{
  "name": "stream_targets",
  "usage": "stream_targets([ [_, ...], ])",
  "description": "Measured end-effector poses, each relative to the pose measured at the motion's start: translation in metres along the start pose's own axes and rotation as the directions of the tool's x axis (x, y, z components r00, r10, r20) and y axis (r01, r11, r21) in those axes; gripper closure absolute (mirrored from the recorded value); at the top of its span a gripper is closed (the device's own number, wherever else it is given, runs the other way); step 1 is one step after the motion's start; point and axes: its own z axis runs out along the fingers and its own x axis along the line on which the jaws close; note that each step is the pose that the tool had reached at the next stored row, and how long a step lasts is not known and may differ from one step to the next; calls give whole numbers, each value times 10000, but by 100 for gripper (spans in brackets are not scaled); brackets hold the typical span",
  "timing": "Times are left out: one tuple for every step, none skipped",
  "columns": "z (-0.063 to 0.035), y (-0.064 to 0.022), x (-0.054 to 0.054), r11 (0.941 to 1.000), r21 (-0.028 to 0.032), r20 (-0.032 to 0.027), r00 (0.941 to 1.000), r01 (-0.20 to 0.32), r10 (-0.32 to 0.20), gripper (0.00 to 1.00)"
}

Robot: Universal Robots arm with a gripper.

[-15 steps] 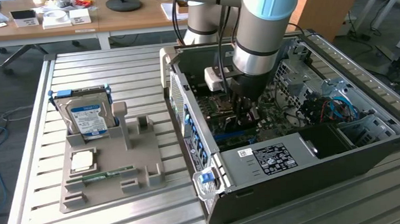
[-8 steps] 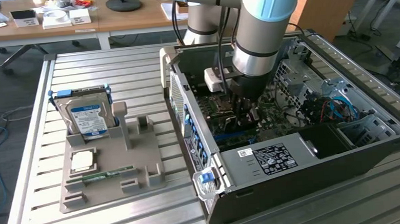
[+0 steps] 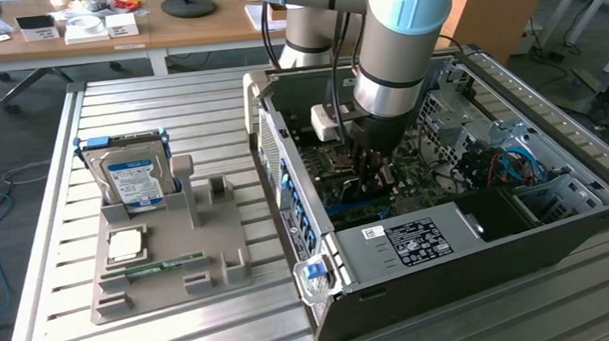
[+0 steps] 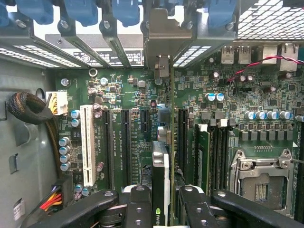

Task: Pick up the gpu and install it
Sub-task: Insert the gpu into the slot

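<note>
Slatted metal table (image 3: 155,100) underfoot, cluttered wooden desk (image 3: 89,43) behind at 11 o'clock. On the table at 9 o'clock, a grey parts holder (image 3: 168,260): hard drive (image 3: 127,176) with blue-white label standing upright in its rear slot, a pale square chip (image 3: 126,244) lying flat in a recess, a narrow green memory stick (image 3: 163,266) lying flat just below it. At centre to 3 o'clock, an open black computer case (image 3: 496,242), side panel off, with motherboard (image 3: 336,184), blue cables (image 3: 507,164) and a labelled power supply (image 3: 407,239) inside. Arm reaching down into the case, pincer (image 3: 372,171) low over the motherboard. In the wrist view, pincer (image 4: 165,199) clamped on the gpu (image 4: 160,185), black fingers (image 4: 135,206) pressing either face. Gpu held edge-on between them, standing over the row of expansion slots (image 4: 124,137), well to the right of the white slot (image 4: 87,142), below the rear bracket openings (image 4: 164,45).
</note>
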Motion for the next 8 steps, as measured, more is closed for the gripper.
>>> stream_targets([
  [2, 0, 0, 10000, 0, 1, 10000, 0, 0, 73],
  [8, 0, 0, 10000, 2, 4, 10000, 0, 0, 73],
  [11, 0, 0, 10000, 1, 2, 10000, 0, 0, 73],
  [11, 0, 0, 10000, 0, 1, 10000, 0, 0, 73],
  [11, 0, 0, 10000, 0, 0, 10000, 0, 0, 73],
  [11, 0, 0, 10000, 0, 0, 10000, 0, 0, 73],
  [11, 0, 0, 10000, 0, -1, 10000, 0, 0, 73],
  [11, 0, 0, 10000, 0, -1, 10000, 0, 0, 73],
])
